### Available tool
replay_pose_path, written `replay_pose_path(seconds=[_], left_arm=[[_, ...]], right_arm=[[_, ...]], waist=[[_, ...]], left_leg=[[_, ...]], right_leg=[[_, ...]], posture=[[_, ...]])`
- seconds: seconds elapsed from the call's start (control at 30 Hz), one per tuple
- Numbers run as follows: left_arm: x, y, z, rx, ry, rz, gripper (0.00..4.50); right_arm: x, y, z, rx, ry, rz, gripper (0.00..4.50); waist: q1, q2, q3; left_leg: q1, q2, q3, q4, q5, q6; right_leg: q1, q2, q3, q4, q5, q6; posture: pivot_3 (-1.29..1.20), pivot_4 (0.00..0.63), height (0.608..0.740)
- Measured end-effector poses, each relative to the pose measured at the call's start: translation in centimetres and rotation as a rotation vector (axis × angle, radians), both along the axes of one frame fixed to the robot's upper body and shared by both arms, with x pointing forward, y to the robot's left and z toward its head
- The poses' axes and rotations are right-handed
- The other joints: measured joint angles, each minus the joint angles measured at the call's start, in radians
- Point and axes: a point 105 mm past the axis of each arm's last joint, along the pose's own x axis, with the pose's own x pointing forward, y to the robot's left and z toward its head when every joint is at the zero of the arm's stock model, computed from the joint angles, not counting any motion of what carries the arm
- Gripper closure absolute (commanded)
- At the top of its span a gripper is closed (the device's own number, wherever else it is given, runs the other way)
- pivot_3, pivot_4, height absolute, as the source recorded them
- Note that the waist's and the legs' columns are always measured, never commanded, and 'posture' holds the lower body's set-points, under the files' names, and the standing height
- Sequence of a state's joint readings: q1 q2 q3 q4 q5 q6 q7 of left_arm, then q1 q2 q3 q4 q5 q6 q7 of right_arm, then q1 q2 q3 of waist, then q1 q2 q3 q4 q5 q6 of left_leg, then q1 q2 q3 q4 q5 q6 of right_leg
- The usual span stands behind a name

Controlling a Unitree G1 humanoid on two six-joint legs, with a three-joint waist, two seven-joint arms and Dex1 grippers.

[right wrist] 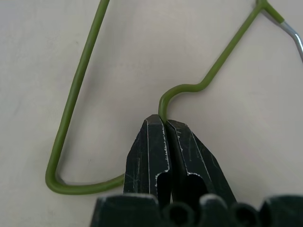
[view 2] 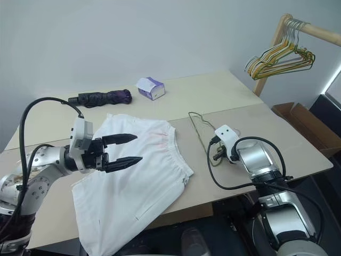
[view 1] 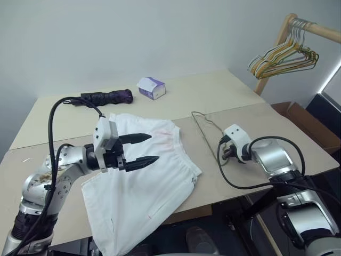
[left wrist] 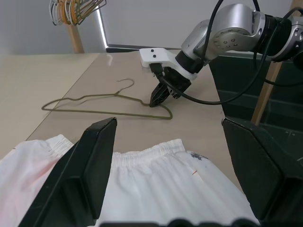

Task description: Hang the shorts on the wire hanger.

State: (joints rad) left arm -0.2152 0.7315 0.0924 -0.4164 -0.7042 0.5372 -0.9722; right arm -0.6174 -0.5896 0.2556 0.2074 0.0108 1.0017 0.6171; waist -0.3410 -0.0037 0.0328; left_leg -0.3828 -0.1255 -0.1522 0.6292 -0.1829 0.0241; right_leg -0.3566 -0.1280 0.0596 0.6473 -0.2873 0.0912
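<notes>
Shorts (view 1: 141, 181) lie closest in the head view, spread flat on the worktop (view 1: 234, 96), lower hem drooping over the near edge. Soft cloth, light and limp, I judge; best taken at the elastic waist, where there is a bunched edge to pinch. My left fingers (view 1: 143, 149) hover spread apart above the cloth, pointing toward the wire hanger (view 1: 206, 129), which lies flat just beside the waistband.

Left wrist view: waistband sits between my left fingers (left wrist: 80, 175), below them, not gripped. Beyond it my right fingers (left wrist: 157, 98) come down on the hanger's near shoulder.

Right wrist view: right fingers (right wrist: 166, 123) are pressed together at the notch in the wire (whether the wire is truly pinched I cannot tell). Thin, stiff, springy and probably slick; it could skid or twist, so hold near the notch.
</notes>
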Motion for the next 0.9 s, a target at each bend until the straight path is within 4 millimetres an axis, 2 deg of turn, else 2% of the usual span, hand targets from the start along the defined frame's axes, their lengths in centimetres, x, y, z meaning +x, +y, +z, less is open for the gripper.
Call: replay_pose_path(seconds=[0.17,0.27,0.33,0.43,0.53,0.7,0.8,0.9], left_arm=[[0.3,-0.2,0.0,-0.007,-0.015,0.009,0.67],[1.2,-0.8,0.2,-0.029,-0.026,0.020,0.67],[2.4,-1.1,0.8,-0.049,-0.048,0.050,0.67],[4.5,-1.0,1.6,-0.059,-0.076,0.111,0.67],[6.6,-1.2,2.4,-0.041,-0.099,0.167,0.67],[9.1,-2.0,3.7,-0.063,-0.078,0.201,0.67],[9.4,-2.2,3.9,-0.041,-0.055,0.166,0.67],[8.9,-2.1,2.3,0.052,0.018,0.084,0.11]], right_arm=[[0.0,-0.4,0.1,-0.029,-0.023,-0.015,4.49],[0.0,-2.0,1.0,-0.126,-0.117,0.003,4.49],[0.2,-3.3,2.8,-0.279,-0.284,0.087,4.49],[0.7,-3.9,6.8,-0.542,-0.579,0.277,4.49],[0.8,-3.2,9.5,-0.783,-0.821,0.477,4.49],[0.3,-1.7,10.5,-1.071,-1.123,0.846,4.49],[0.1,-0.5,11.8,-1.112,-1.280,0.970,4.49],[-0.1,0.4,12.8,-1.103,-1.385,1.060,4.50]], waist=[[0.002,0.000,0.000],[0.005,0.000,0.000],[0.006,0.000,0.000],[-0.005,0.000,0.000],[-0.028,0.000,0.000],[-0.064,0.000,0.001],[-0.091,0.000,0.001],[-0.114,-0.001,0.001]], left_leg=[[-0.001,0.000,0.000,0.000,0.000,0.000],[-0.002,-0.001,0.000,0.001,0.000,-0.001],[-0.004,-0.002,0.000,0.001,0.000,-0.001],[-0.004,-0.002,0.000,0.001,0.000,0.000],[-0.002,-0.002,0.001,0.001,0.000,0.000],[0.002,-0.002,0.002,0.001,0.000,0.001],[0.004,-0.002,0.003,0.000,0.001,0.002],[0.006,-0.002,0.004,-0.001,0.001,0.002]], right_leg=[[0.000,0.000,0.000,0.000,0.000,0.000],[-0.001,-0.001,0.000,-0.001,0.000,0.001],[-0.003,-0.002,0.000,-0.001,0.000,0.002],[-0.003,-0.002,0.000,-0.001,-0.001,0.003],[-0.001,-0.001,0.000,-0.001,-0.001,0.003],[0.003,-0.001,0.001,-0.001,-0.001,0.003],[0.004,-0.001,0.001,-0.001,-0.001,0.003],[0.005,0.000,0.003,-0.001,-0.001,0.003]], posture=[[-0.35,0.000,0.740],[-0.37,0.000,0.740],[-0.38,0.000,0.740],[-0.38,0.000,0.740],[-0.39,0.000,0.740],[-0.40,0.000,0.740],[-0.41,0.000,0.740],[-0.42,0.000,0.740]])
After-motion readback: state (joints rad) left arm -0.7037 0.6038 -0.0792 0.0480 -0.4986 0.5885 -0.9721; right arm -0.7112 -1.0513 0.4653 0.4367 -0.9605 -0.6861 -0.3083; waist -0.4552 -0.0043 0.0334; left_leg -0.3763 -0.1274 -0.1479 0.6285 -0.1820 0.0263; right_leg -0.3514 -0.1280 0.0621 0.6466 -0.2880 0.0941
